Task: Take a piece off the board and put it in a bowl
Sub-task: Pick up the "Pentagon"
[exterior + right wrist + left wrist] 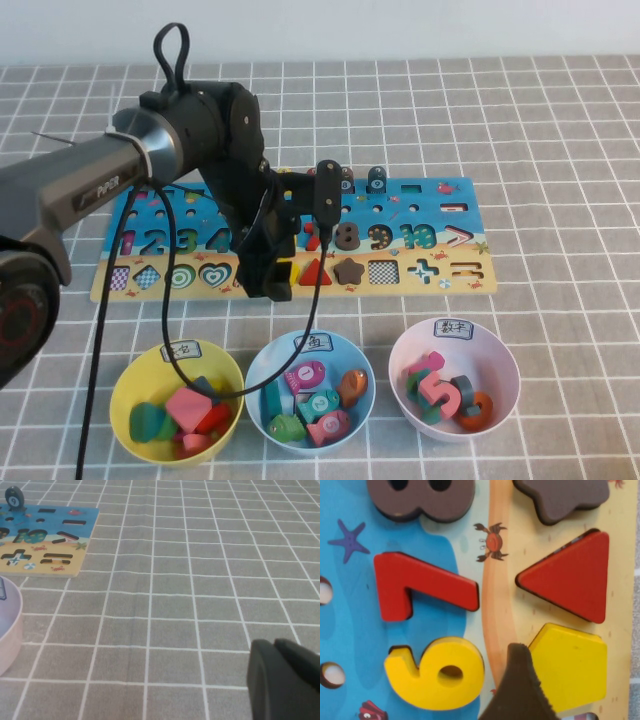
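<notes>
The yellow pentagon piece (572, 665) lies in its cut-out on the sandy strip of the board (500, 610), beside the red triangle (570, 577). My left gripper (560, 700) is low over it, jaws open. One dark finger (517, 690) stands at the pentagon's edge on the side of the yellow 6 (435, 672); the other finger is out of view. In the high view my left gripper (272, 283) covers most of the pentagon (289, 269) on the board (440, 282). The yellow bowl (133, 372) stands in front, left. My right gripper (276, 644) is shut and empty above bare table.
A light blue bowl (262, 362) and a pink bowl (503, 352) stand right of the yellow one, all holding pieces. A red 7 (415, 582), brown 8 (422, 500) and brown star (562, 497) sit near the pentagon. The pink bowl's rim (11, 625) and the board's corner (50, 566) show in the right wrist view.
</notes>
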`<move>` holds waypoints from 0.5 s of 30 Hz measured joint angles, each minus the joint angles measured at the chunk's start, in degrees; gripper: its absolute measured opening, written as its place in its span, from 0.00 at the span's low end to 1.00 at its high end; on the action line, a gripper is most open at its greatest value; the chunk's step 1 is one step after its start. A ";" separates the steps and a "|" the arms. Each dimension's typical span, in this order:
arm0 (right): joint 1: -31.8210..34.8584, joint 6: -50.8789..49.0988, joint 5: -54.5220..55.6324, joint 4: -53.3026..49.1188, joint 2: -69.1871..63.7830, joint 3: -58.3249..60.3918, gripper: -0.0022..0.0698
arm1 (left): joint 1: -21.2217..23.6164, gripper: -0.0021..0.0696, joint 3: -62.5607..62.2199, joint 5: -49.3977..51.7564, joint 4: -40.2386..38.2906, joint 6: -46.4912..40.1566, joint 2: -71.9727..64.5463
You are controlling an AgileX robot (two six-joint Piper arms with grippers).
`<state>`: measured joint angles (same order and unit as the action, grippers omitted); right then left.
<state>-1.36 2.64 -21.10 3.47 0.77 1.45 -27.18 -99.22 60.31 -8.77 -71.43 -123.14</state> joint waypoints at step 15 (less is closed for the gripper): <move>0.00 0.00 0.00 0.10 0.00 0.00 0.01 | 0.00 0.66 0.00 -1.37 0.59 0.00 1.47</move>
<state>-1.36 2.64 -21.10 3.57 0.77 1.45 -27.18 -99.22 58.94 -8.18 -71.43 -121.67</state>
